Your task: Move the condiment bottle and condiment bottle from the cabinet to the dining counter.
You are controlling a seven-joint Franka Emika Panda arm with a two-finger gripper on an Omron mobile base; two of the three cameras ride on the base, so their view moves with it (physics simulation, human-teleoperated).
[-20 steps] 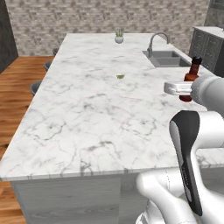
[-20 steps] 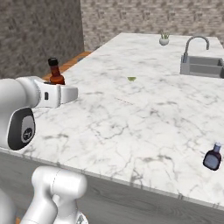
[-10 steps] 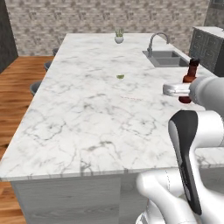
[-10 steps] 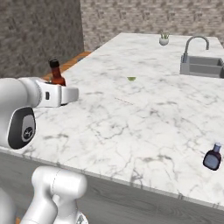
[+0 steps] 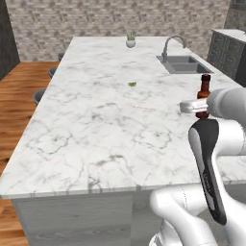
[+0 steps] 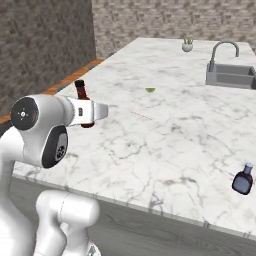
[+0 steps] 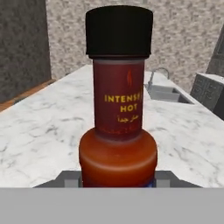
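Hand view shows the claw (image 7: 117,183) clamped low on the upright hot-sauce bottle (image 7: 118,113), directly ahead above the counter (image 7: 39,127); likely rigid, smooth, top-heavy, so grip the wide body.

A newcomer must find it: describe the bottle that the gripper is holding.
Start at the white marble counter with the sink at its far end. Above its near edge the gripper holds the hot sauce bottle upright: reddish-brown, black cap, taller and slimmer than the squat dark bottle standing apart.
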